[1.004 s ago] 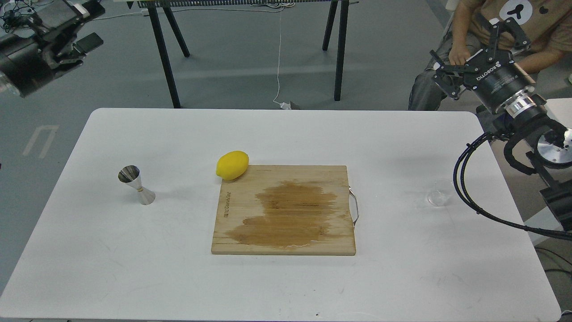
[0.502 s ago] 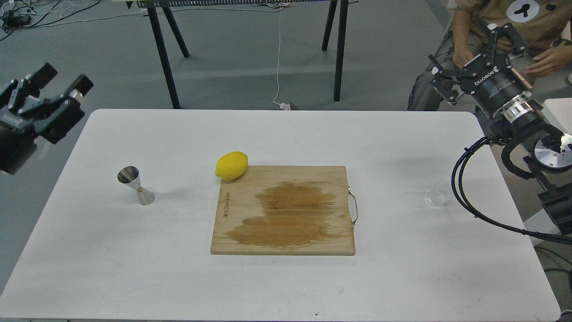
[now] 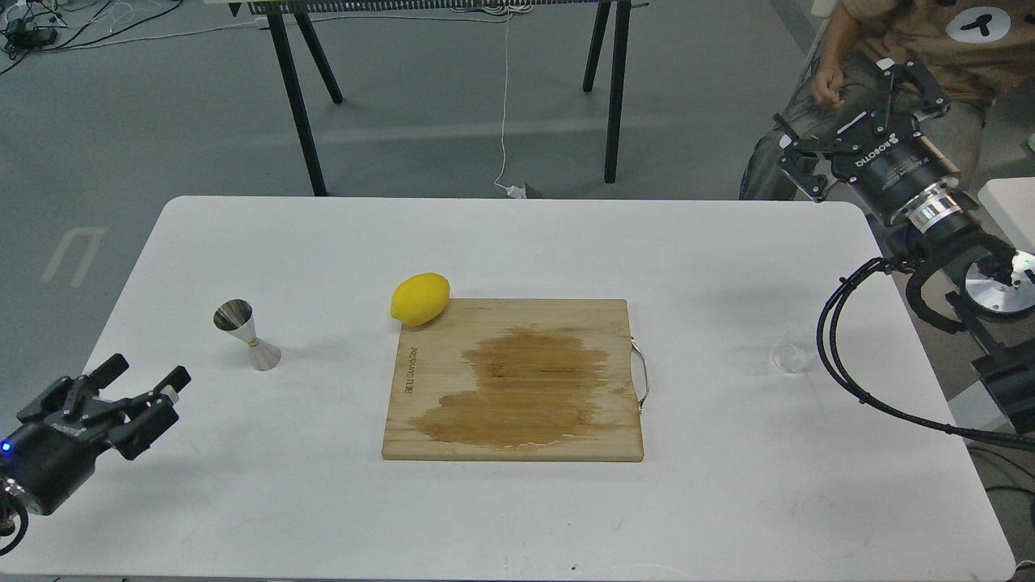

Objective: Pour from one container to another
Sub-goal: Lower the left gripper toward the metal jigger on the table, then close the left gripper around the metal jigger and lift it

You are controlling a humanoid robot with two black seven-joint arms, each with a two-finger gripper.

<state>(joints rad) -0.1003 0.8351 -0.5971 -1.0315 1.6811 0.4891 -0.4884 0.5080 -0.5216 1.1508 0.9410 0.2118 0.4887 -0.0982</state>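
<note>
The shiny steel jigger stands upright on the left part of the white table. The small clear glass cup sits near the table's right edge, almost see-through. My left gripper is low at the table's left edge, open and empty, below and left of the jigger. My right gripper is raised beyond the table's far right corner, open and empty, well above and behind the glass cup.
A wooden cutting board with a wet dark stain lies mid-table. A yellow lemon rests at its far left corner. A seated person is behind the right gripper. Black cables loop just right of the glass cup.
My left arm has swung down from high at the upper left to the table's left edge near the jigger. The right gripper shifted only slightly. The person's hands moved.
</note>
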